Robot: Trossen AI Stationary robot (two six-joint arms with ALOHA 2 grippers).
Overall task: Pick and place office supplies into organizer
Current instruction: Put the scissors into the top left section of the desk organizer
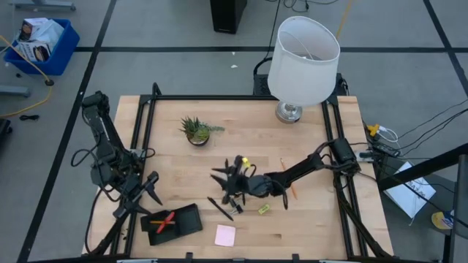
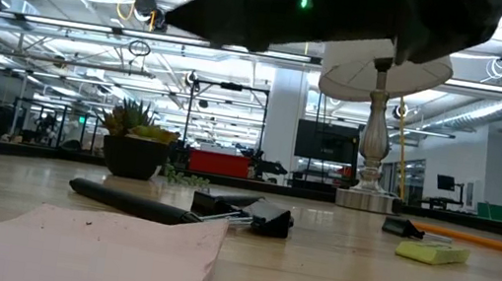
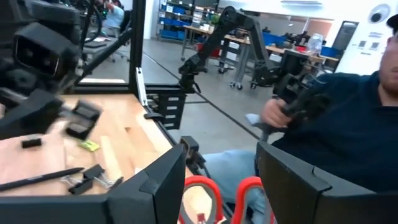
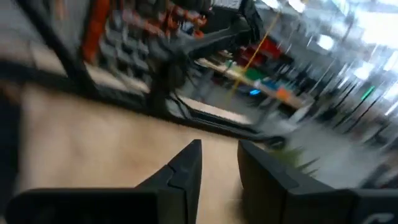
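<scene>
The black organizer (image 1: pixel 189 217) lies near the table's front left with the red-handled scissors (image 1: pixel 167 220) in it. My left gripper (image 1: pixel 152 191) hangs open just above its far left corner; the scissors' red handles (image 3: pixel 211 193) show below the gap between its fingers, untouched. My right gripper (image 1: pixel 223 177) hovers level over the table's middle, its fingers a narrow gap apart with nothing between them (image 4: pixel 221 163). Under and near it lie a black pen (image 1: pixel 219 208), black clips (image 2: pixel 240 214), a yellow-green block (image 1: pixel 263 210) and an orange pencil (image 1: pixel 291 191). A pink pad (image 1: pixel 225 234) lies by the front edge.
A small potted plant (image 1: pixel 196 131) stands at the centre back and a white-shaded lamp (image 1: pixel 300 62) at the far right. A person sits off the table's edge beyond the organizer (image 3: pixel 336 118). Bare wood lies at the table's right and far left.
</scene>
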